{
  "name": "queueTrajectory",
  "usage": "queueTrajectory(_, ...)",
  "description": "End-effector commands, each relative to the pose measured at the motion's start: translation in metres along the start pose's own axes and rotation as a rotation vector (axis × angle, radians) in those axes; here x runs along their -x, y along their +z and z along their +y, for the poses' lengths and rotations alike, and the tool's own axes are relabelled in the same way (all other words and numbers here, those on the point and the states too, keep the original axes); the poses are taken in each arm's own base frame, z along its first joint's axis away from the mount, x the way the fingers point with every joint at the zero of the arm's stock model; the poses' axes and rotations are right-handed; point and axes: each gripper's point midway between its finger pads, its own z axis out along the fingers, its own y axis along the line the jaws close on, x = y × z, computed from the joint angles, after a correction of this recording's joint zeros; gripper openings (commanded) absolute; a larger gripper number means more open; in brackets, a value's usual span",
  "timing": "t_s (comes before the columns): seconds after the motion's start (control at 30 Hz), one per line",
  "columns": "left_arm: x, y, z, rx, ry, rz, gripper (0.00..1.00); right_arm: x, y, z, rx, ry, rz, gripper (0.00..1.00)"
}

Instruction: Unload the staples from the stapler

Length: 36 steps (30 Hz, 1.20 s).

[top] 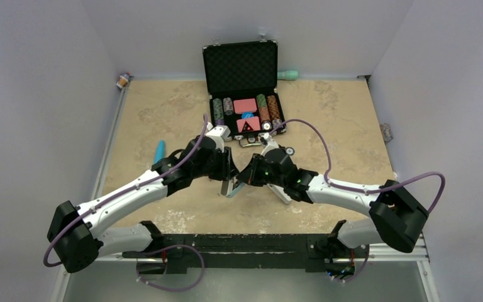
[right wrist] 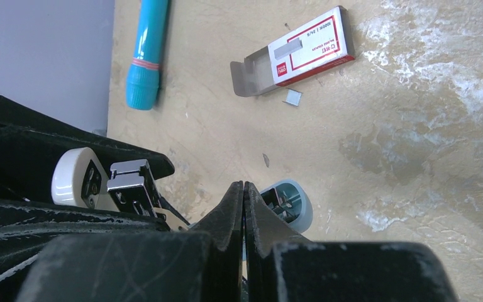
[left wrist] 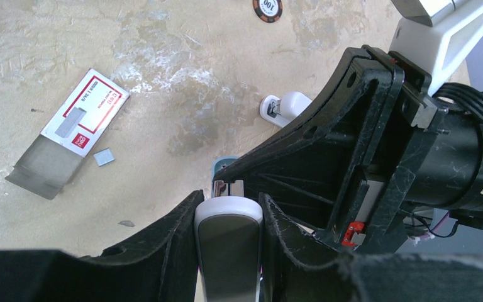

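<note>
My left gripper (left wrist: 229,202) is shut on the stapler (left wrist: 228,245), a white and grey body clamped between both fingers. Its chrome magazine (left wrist: 228,187) pokes out past the tips. In the top view the stapler (top: 231,187) hangs tilted between the two arms, above the table. A blue-grey part of the stapler (right wrist: 289,201) hangs open just left of my right gripper (right wrist: 244,186), which is shut with nothing between its fingers. A short strip of staples (right wrist: 294,96) lies on the table beside the staple box (right wrist: 302,50). Whether any staples sit in the magazine is hidden.
An open poker chip case (top: 242,94) stands at the back centre. A teal pen (top: 158,151) lies to the left. One loose chip (left wrist: 267,7) and a white object (left wrist: 286,107) rest on the table near the arms.
</note>
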Motion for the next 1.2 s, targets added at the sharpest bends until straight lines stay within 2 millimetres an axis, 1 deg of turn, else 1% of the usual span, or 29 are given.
queueTrajectory(0.0, 0.032, -0.001, -0.015, -0.012, 0.022, -0.078, 0.00, 0.003, 0.001, 0.005, 0.031, -0.014, -0.010, 0.00)
queueTrajectory(0.13, 0.033, 0.002, -0.015, -0.009, 0.020, -0.074, 0.00, -0.002, 0.002, 0.001, 0.027, -0.011, 0.002, 0.00)
queueTrajectory(0.27, 0.040, 0.004, -0.011, 0.022, 0.021, -0.095, 0.00, -0.009, 0.002, -0.004, 0.026, -0.004, 0.021, 0.00)
queueTrajectory(0.47, 0.052, 0.001, -0.013, 0.037, 0.037, -0.110, 0.00, -0.022, 0.000, -0.010, 0.028, 0.010, 0.048, 0.00)
queueTrajectory(0.67, 0.059, -0.002, -0.015, 0.045, 0.057, -0.120, 0.00, -0.032, -0.006, -0.015, 0.028, 0.019, 0.064, 0.00)
queueTrajectory(0.83, 0.066, -0.009, -0.015, 0.059, 0.076, -0.131, 0.00, -0.031, -0.015, -0.015, 0.036, 0.024, 0.050, 0.00)
queueTrajectory(0.97, 0.074, -0.023, -0.012, 0.078, 0.094, -0.160, 0.00, -0.029, -0.021, -0.017, 0.019, 0.027, 0.038, 0.00)
queueTrajectory(1.0, 0.077, -0.027, -0.011, 0.086, 0.097, -0.168, 0.00, -0.028, -0.022, -0.018, 0.014, 0.030, 0.036, 0.03)
queueTrajectory(1.1, 0.082, -0.040, -0.007, 0.101, 0.105, -0.191, 0.00, -0.027, -0.026, -0.018, 0.010, 0.033, 0.031, 0.17)
queueTrajectory(1.17, 0.085, -0.048, -0.006, 0.106, 0.105, -0.203, 0.00, -0.026, -0.027, -0.018, 0.009, 0.034, 0.026, 0.36)
